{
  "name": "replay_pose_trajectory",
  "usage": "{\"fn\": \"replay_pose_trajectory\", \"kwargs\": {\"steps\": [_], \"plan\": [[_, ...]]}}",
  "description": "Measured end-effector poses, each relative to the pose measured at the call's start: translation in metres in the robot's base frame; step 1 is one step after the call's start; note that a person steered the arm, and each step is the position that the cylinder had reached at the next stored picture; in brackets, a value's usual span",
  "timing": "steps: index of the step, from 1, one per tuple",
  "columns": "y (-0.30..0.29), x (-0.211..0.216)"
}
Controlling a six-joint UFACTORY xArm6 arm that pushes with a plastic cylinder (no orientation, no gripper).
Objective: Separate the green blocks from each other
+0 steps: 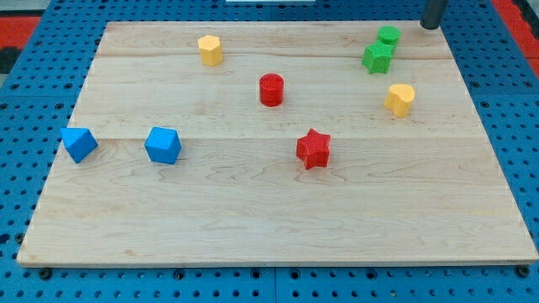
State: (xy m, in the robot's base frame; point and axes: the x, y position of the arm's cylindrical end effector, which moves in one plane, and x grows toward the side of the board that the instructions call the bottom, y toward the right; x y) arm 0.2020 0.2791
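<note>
Two green blocks sit touching near the view's top right: a green cylinder (388,36) and, just below and left of it, a green star (377,58). The dark rod enters at the top right corner; my tip (431,26) is right of and slightly above the green cylinder, apart from it, near the board's top edge.
A yellow block (400,99) lies below the green pair. A red cylinder (271,89) and red star (313,149) are mid-board. Another yellow block (210,50) is at top centre-left. Two blue blocks (79,144) (162,145) are at the left. The wooden board (253,227) lies on blue pegboard.
</note>
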Motion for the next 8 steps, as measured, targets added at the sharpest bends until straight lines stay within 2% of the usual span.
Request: {"fn": "replay_pose_trajectory", "kwargs": {"steps": [4, 6, 8], "plan": [[-0.010, 0.001], [-0.061, 0.032], [-0.125, 0.034]]}}
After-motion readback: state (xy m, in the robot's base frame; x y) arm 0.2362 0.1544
